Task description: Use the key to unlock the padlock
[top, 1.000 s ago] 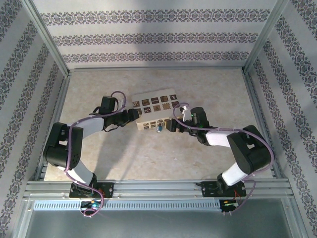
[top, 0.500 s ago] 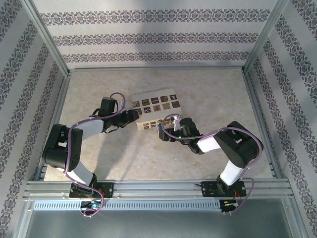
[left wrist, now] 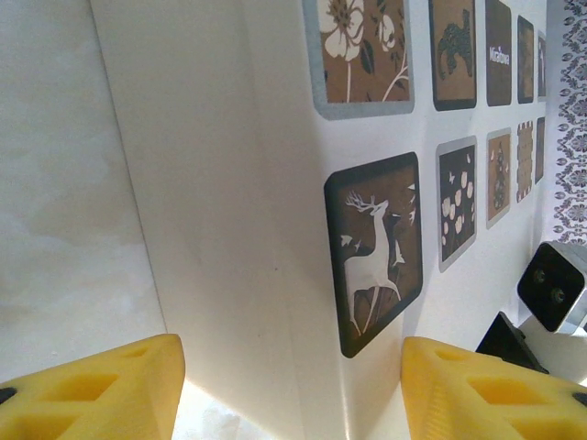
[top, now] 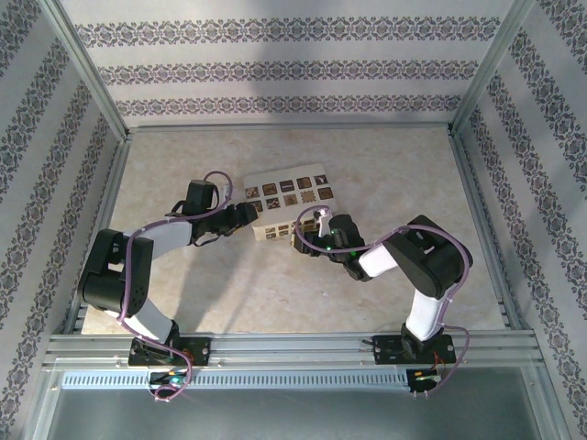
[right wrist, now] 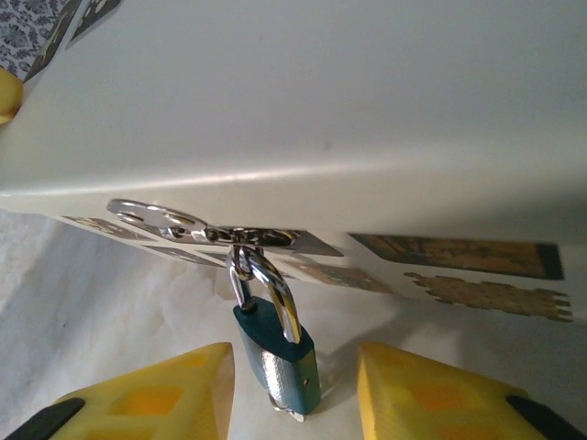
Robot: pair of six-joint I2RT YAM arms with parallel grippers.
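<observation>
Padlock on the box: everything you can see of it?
The padlock is small, with a teal body, scuffed silvery on one face, and a shiny curved metal shackle that looks closed through a metal hasp on the cream box. It hangs slightly tilted between the right hand's yellow fingers, gaps either side.

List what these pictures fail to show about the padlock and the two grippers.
- Right wrist view: the padlock turns its underside away, so its keyhole, and whether a key sits in it, cannot be told.
- Top view: the padlock is covered by the right gripper.
- Left wrist view: the left gripper straddles the cream box; the bottom edge cuts off whether its fingers touch.
</observation>
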